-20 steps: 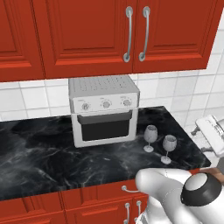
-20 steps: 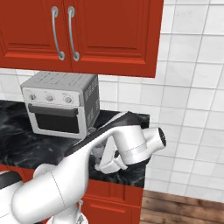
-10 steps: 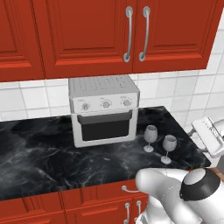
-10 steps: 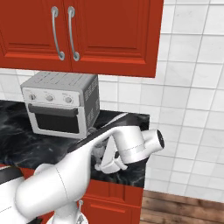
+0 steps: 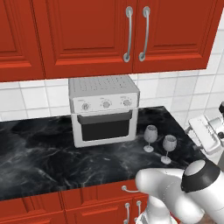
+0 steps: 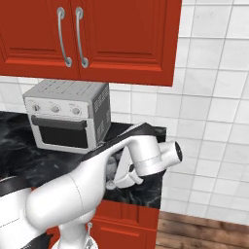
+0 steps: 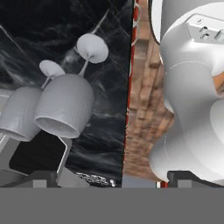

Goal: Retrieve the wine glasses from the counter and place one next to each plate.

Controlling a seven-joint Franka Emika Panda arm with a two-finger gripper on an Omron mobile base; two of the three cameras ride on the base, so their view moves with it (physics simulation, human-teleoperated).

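Two clear wine glasses (image 5: pixel 150 137) (image 5: pixel 169 146) stand upright side by side on the black marble counter (image 5: pixel 43 162), just right of the toaster oven. In the hand view I look down on both glasses (image 7: pixel 65 105) (image 7: pixel 22 111), bowls toward me and feet beyond. My gripper (image 5: pixel 204 134) hovers off the counter's right end, to the right of the glasses and apart from them. Its fingertips (image 7: pixel 43 177) stand wide open with nothing between them. In the right base view my own arm covers the glasses; the gripper (image 6: pixel 122 176) points down and left. The plates are out of view.
A silver toaster oven (image 5: pixel 104 109) (image 6: pixel 68 119) stands at the back of the counter, left of the glasses. Red wall cabinets (image 5: pixel 131 35) hang above it. The counter's right edge (image 7: pixel 131 87) drops to a wooden floor (image 6: pixel 204 228). A white tiled wall (image 6: pixel 214 97) lies beyond.
The hand has edged slightly left toward the glasses and the elbow has risen a little. The glasses have not moved and the gripper stays open.
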